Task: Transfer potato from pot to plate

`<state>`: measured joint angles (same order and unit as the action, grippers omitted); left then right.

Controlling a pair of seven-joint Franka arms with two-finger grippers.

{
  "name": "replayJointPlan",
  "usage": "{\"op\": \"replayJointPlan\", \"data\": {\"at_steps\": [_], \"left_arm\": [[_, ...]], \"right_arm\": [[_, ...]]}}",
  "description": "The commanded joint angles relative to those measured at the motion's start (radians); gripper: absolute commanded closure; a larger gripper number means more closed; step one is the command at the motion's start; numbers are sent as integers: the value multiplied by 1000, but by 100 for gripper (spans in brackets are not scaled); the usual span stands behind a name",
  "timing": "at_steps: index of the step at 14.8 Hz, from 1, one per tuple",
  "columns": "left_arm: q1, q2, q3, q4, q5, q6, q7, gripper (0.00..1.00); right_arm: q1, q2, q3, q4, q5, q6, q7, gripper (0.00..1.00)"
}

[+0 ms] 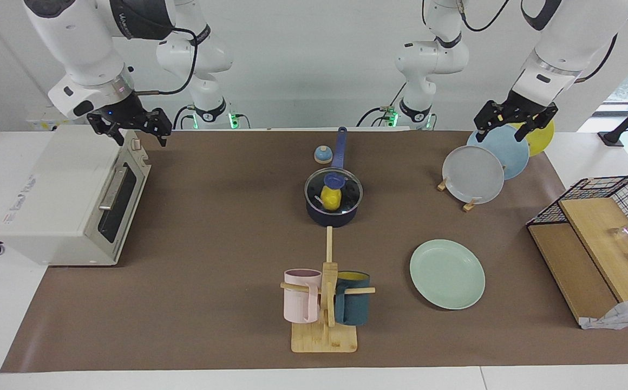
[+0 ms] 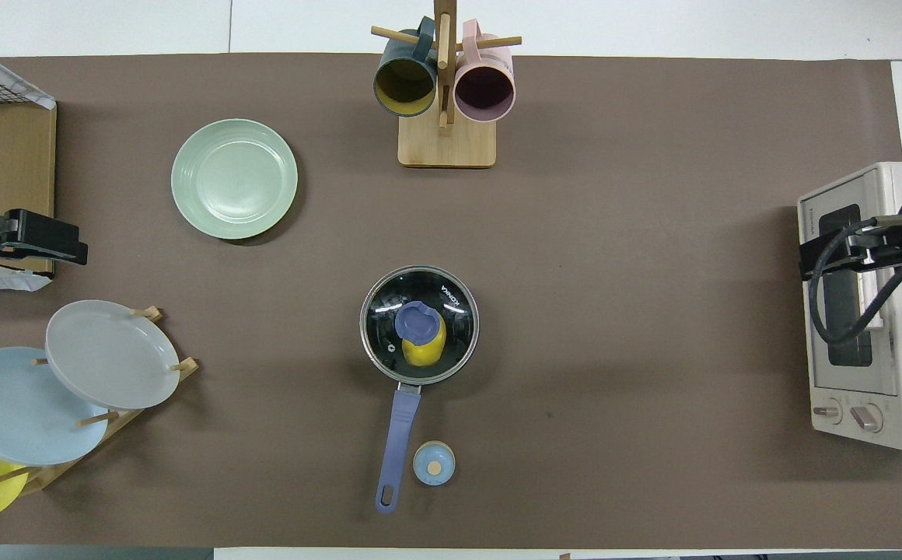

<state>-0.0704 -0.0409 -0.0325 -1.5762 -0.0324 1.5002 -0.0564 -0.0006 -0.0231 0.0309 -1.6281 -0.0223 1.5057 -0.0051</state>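
Overhead view: potato [image 2: 422,351] in lidded pot [image 2: 418,336] — (well apart) both pincers.

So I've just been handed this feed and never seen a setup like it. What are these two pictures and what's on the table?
Two white robot arms work at one table. One picture faces them from across it; the other looks down from above their own end.

The pot sits mid-table under a glass lid, the potato inside. The green plate lies farther from the robots, toward the left arm's end. Also there: a plate rack, a mug stand and a toaster oven.

The left gripper hangs over the rack, the right gripper over the oven. Both hold nothing.
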Motion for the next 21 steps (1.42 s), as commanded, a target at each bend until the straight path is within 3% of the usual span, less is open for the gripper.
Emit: {"op": "replayJointPlan", "data": {"at_steps": [1, 5, 9, 12, 17, 21], "left_arm": [[1, -16, -3, -12, -6, -2, -10, 0], [1, -16, -4, -13, -6, 0, -8, 0], [1, -17, -4, -16, -7, 3, -8, 0], [1, -17, -4, -18, -7, 11, -8, 0], [1, -17, -4, -19, -7, 9, -8, 0], [1, -19, -4, -19, -9, 6, -6, 0]], "right_arm": [[63, -23, 7, -38, 54, 56, 6, 0], [281, 64, 9, 5, 64, 123, 189, 0], [519, 248, 12, 143, 55, 168, 494, 0], [641, 298, 12, 137, 50, 299, 631, 0], [700, 368, 12, 47, -40, 459, 652, 0], [699, 384, 14, 39, -79, 462, 649, 0]]}}
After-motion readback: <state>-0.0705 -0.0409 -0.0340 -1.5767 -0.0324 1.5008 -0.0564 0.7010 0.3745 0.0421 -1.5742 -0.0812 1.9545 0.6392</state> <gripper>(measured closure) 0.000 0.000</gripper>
